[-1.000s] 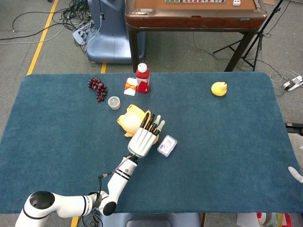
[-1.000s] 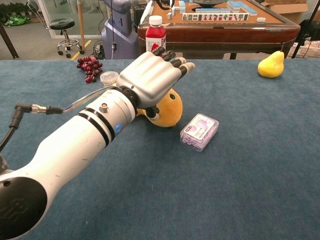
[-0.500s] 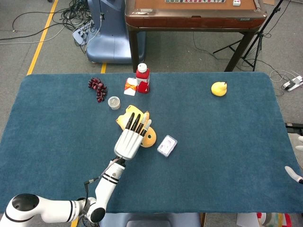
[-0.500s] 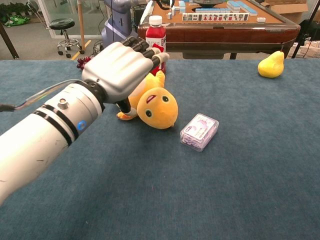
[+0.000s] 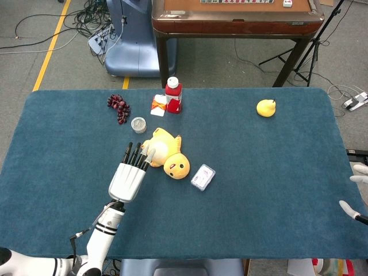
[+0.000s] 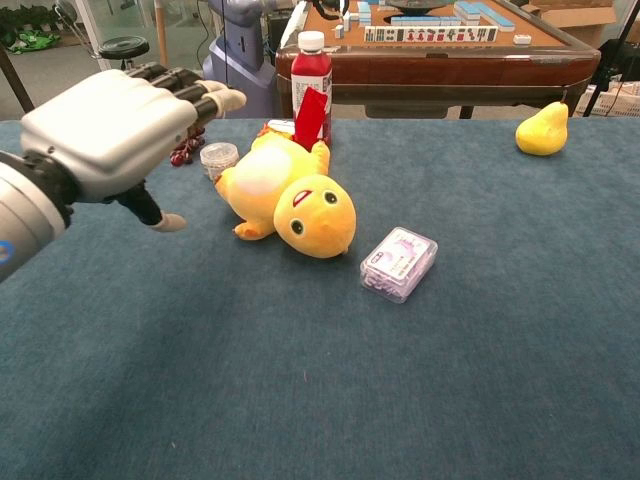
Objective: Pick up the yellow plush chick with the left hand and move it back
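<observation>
The yellow plush chick (image 5: 167, 154) lies on its back on the blue tablecloth, head with open red mouth toward the near right (image 6: 314, 216). My left hand (image 5: 129, 175) hovers to the left of it and a little nearer to me, fingers stretched out and apart, holding nothing. In the chest view the left hand (image 6: 105, 135) is raised above the cloth, clear of the chick. Only a few white fingertips of my right hand (image 5: 355, 211) show at the right edge of the head view; how they stand is unclear.
A red bottle (image 5: 173, 95) and a small packet (image 5: 158, 105) stand just behind the chick. A small jar (image 5: 138, 125) and grapes (image 5: 118, 107) lie to the back left. A purple box (image 5: 203, 177) sits right of the chick, a yellow pear (image 5: 265, 107) far right.
My left hand has drawn away leftward and toward me from over the chick, which now lies uncovered with nothing on it. The chick has stayed on the cloth.
</observation>
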`<state>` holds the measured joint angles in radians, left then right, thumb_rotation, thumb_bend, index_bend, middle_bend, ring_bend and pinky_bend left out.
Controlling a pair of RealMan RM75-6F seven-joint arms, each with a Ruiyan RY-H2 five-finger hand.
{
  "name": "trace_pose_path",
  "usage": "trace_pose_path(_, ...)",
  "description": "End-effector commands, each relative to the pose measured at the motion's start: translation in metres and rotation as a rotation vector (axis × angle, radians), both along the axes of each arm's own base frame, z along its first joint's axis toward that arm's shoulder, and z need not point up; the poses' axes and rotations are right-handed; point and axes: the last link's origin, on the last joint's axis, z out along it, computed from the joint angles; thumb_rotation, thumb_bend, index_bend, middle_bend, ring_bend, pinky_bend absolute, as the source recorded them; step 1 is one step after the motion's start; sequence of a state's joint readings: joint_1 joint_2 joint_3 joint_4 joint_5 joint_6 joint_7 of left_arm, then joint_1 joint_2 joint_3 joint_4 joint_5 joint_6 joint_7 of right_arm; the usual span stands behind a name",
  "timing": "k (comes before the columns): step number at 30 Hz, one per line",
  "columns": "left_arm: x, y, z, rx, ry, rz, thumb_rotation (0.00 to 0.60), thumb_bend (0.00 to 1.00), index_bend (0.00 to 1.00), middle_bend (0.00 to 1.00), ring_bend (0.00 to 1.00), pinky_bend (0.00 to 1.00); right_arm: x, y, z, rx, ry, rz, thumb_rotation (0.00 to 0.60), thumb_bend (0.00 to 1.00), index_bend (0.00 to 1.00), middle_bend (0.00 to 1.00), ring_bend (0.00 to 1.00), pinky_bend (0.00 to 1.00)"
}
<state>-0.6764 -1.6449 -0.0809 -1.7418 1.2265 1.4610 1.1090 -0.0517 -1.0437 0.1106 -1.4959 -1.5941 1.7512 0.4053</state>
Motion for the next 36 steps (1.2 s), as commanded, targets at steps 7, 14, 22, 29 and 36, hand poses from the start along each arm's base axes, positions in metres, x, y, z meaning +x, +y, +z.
trace_pose_path(7, -0.058, -0.009, 0.048, -0.069, -0.028, 0.078, 0.600, 0.00, 0.00, 0.00, 0.00, 0.15, 0.002, -0.007, -0.012, 0.038, 0.034, -0.021, 0.600, 0.00, 0.38, 0.28, 0.21, 0.45)
trace_pose_path(14, -0.105, -0.021, 0.082, -0.018, -0.133, 0.077, 0.600, 0.29, 0.16, 0.14, 0.16, 0.37, 0.003, -0.014, -0.019, 0.073, 0.052, -0.028, 0.600, 0.00, 0.38, 0.28, 0.21, 0.45)
trace_pose_path(22, -0.148, -0.048, 0.113, 0.007, -0.210, 0.216, 0.600, 0.33, 0.31, 0.31, 0.28, 0.46, 0.004, -0.022, -0.033, 0.117, 0.092, -0.049, 0.600, 0.00, 0.38, 0.28, 0.21, 0.45)
trace_pose_path(29, -0.167, -0.071, 0.136, 0.037, -0.297, 0.285, 0.600, 0.33, 0.31, 0.33, 0.29, 0.47, 0.006, -0.026, -0.041, 0.139, 0.122, -0.056, 0.600, 0.00, 0.38, 0.28, 0.21, 0.45)
trace_pose_path(36, -0.187, -0.104, 0.143, -0.018, -0.334, 0.405, 0.600, 0.32, 0.30, 0.33, 0.30, 0.47, 0.005, -0.032, -0.051, 0.155, 0.156, -0.080, 0.600, 0.00, 0.38, 0.28, 0.21, 0.45)
